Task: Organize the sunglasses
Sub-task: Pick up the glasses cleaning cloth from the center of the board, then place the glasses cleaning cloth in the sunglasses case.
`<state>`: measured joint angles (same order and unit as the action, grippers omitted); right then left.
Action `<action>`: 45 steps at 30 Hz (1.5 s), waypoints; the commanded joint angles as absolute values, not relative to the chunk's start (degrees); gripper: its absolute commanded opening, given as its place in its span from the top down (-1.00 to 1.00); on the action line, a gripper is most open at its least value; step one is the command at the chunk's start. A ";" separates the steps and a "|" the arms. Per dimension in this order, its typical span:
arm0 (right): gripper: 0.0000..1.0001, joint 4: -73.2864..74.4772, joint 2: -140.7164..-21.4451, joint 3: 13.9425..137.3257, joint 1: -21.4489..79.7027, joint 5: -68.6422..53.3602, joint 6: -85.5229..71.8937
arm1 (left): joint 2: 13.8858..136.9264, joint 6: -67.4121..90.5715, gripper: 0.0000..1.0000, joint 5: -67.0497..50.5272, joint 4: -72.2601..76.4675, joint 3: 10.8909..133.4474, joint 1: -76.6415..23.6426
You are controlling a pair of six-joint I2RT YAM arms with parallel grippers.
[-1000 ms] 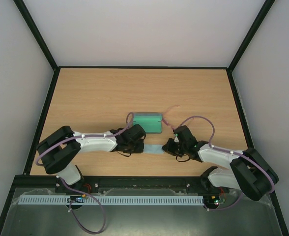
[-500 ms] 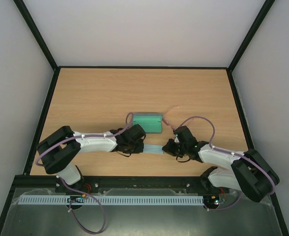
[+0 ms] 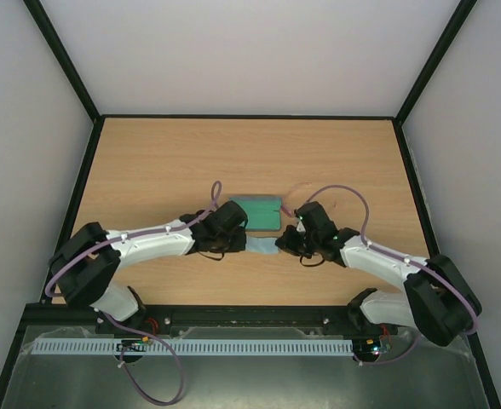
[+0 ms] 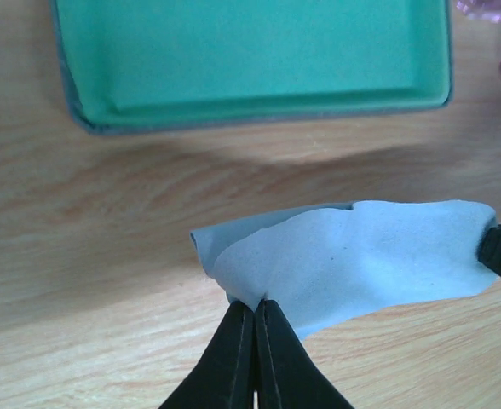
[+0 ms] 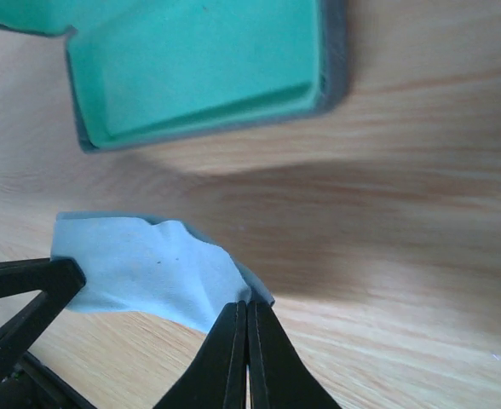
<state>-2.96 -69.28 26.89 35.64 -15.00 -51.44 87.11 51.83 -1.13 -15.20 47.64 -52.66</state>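
Observation:
The pink sunglasses (image 3: 295, 201) lie on the table just right of the open grey-blue case with green lining (image 3: 259, 213); only a pink edge (image 4: 489, 8) shows in the left wrist view. My left gripper (image 3: 244, 244) is shut on the left corner of the pale blue cloth (image 3: 262, 246). My right gripper (image 3: 279, 245) is shut on its right corner. The cloth (image 4: 361, 264) hangs slack between them, just in front of the case (image 4: 250, 60). It also shows in the right wrist view (image 5: 148, 273), with the case (image 5: 199, 60) beyond it.
The wooden table (image 3: 165, 162) is bounded by black rails and grey walls. The arm bases stand at the near edge.
Both grippers have moved away from the near edge toward the case, carrying the cloth with them. The case and sunglasses have not moved.

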 commanded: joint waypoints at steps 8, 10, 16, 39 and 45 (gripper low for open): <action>0.97 2.48 -82.14 41.69 35.53 -12.39 -46.40 | 86.75 45.38 0.95 0.89 -19.07 52.73 -45.59; 0.97 3.02 -84.38 43.76 35.59 -11.70 -45.66 | 87.60 44.66 0.95 1.12 -18.79 53.35 -44.72; 0.97 4.13 -88.19 47.51 35.58 -9.03 -44.23 | 90.49 43.60 0.95 1.14 -16.04 54.11 -43.52; 0.97 3.86 -91.87 49.01 32.53 -5.73 -42.66 | 99.78 42.32 0.95 3.87 -10.63 58.13 -42.73; 0.97 3.49 -92.70 49.02 31.95 -5.80 -42.37 | 101.55 42.31 0.95 3.86 -10.81 59.34 -42.54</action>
